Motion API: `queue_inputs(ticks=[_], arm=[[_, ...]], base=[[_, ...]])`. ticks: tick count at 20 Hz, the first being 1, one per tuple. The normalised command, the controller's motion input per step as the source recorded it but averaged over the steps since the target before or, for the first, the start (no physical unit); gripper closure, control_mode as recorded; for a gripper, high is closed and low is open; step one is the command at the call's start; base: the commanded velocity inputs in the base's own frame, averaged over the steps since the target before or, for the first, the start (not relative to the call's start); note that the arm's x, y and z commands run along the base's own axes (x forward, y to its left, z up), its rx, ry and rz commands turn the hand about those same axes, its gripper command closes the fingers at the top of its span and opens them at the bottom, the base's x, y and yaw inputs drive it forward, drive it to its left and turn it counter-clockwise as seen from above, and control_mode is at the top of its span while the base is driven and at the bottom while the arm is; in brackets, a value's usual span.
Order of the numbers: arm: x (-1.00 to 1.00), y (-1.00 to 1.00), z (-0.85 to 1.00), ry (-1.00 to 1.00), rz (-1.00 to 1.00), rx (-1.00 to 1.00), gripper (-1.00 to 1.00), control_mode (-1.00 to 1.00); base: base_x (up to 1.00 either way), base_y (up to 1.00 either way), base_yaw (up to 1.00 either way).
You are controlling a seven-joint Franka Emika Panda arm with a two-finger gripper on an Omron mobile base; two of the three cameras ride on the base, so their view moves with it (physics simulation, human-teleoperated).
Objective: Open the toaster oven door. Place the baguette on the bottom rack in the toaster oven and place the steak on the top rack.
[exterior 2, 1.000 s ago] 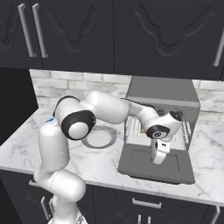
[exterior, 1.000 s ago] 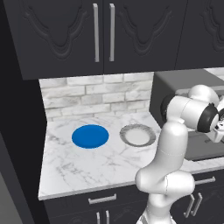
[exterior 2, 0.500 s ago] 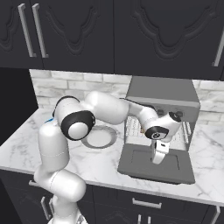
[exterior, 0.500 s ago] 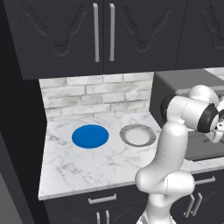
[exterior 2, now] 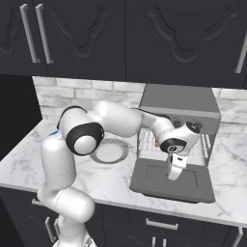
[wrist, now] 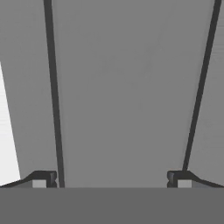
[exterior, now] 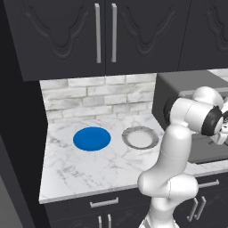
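Left base view
Counter [exterior: 89, 171]: white marble, with a blue plate [exterior: 91, 138] to the left and a grey-rimmed plate [exterior: 140, 137] just right of it; both look bare.
Oven [exterior: 171, 91]: grey box at the far right of the counter, largely hidden behind the arm.
Door [exterior: 209, 151]: a dark slab lying flat at the right edge, near side of the oven.

Right base view
Door [exterior 2: 159, 182]: already swung down, lying level on the counter in front of the oven [exterior 2: 181, 101], window panel facing up.
Racks [exterior 2: 146, 140]: wire shelves visible inside the open mouth; a small tan-brown patch sits among them, too small to name.
Gripper [exterior 2: 174, 174]: pointing down at the middle of the door, close over the glass; whether it touches I cannot tell.
Baguette, steak: I cannot place them from here.

Hand view
Door [wrist: 122, 87]: flat grey panel straight ahead, crossed by two dark lines that frame the window.
Fingertips [wrist: 43, 179]: set far apart, one near each dark line, nothing between them, so the jaws stand wide and hold nothing.

Handling, my guess
Door: stiff, hinged, fairly heavy; best taken by its bar handle, since the glass is smooth.
Baguette: light, crusty; grip across the middle.
Steak: soft, perhaps slick; pinch gently across its width.
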Motion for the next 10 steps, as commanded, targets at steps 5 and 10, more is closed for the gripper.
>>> queue_inputs(ticks=[5, 10], arm=[[-0.44, 0.10, 0.26, -0.07, 0.08, -0.11, -1.00, -1.00], [-0.45, 0.18, 0.41, -0.09, 0.16, -0.19, -1.00, -1.00]], base=[[0.00, 0.00, 0.00], [0.00, 0.00, 0.00]])
